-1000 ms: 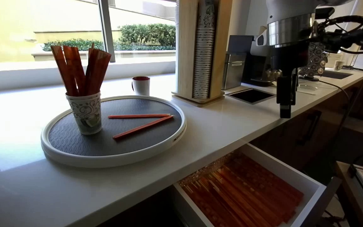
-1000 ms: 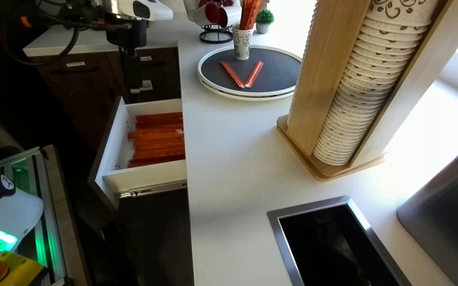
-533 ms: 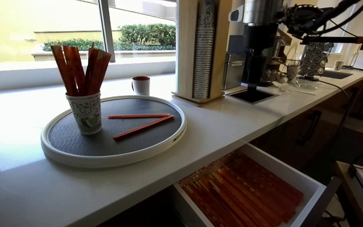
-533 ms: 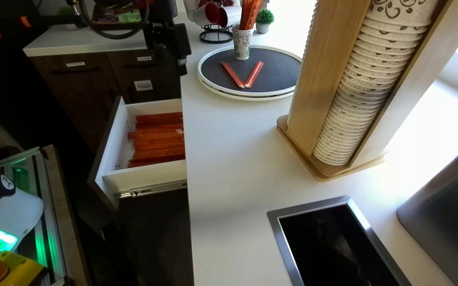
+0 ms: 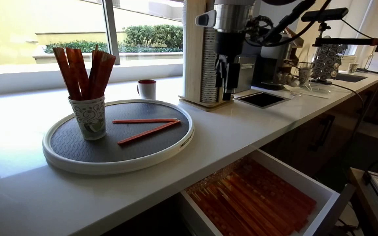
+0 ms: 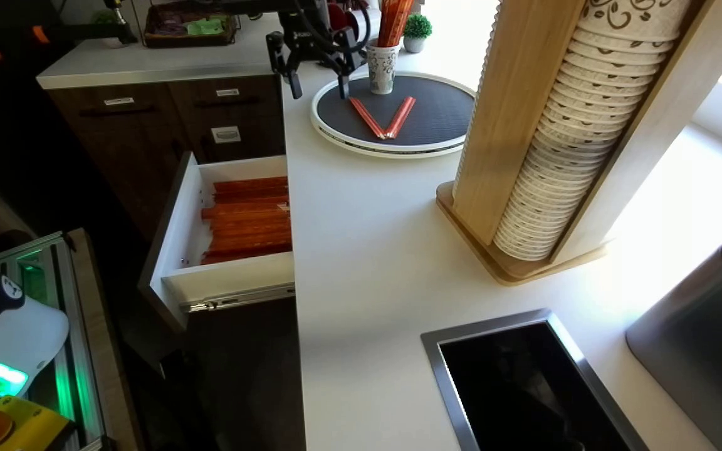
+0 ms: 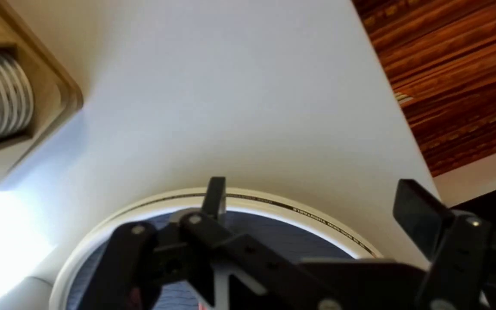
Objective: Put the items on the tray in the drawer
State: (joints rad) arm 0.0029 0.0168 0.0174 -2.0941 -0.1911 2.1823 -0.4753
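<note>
Two red-orange sticks, the items (image 5: 144, 121) (image 6: 400, 117), lie in a V on the round grey tray (image 5: 120, 167) with its white rim. A patterned paper cup (image 5: 90, 121) stands upright on the tray, holding several similar sticks. Below the counter, the drawer (image 6: 229, 283) is pulled out, with rows of orange-brown sticks inside. My gripper (image 6: 320, 93) hangs over the counter by the tray, its jaws wide apart and nothing between them. In the wrist view the tray's rim (image 7: 269, 200) passes below the gripper (image 7: 315, 202); the loose sticks are mostly hidden behind its body.
A tall wooden cup dispenser (image 5: 194, 65) stands close to the tray. Behind the tray is a red-and-white mug (image 5: 147, 89). A square opening (image 6: 524, 376) is set into the counter past the dispenser. The counter's edge runs above the drawer.
My gripper has swung from the drawer side across the counter toward the tray and turned, so both fingers now show apart. The sticks, tray, cup and drawer have stayed put.
</note>
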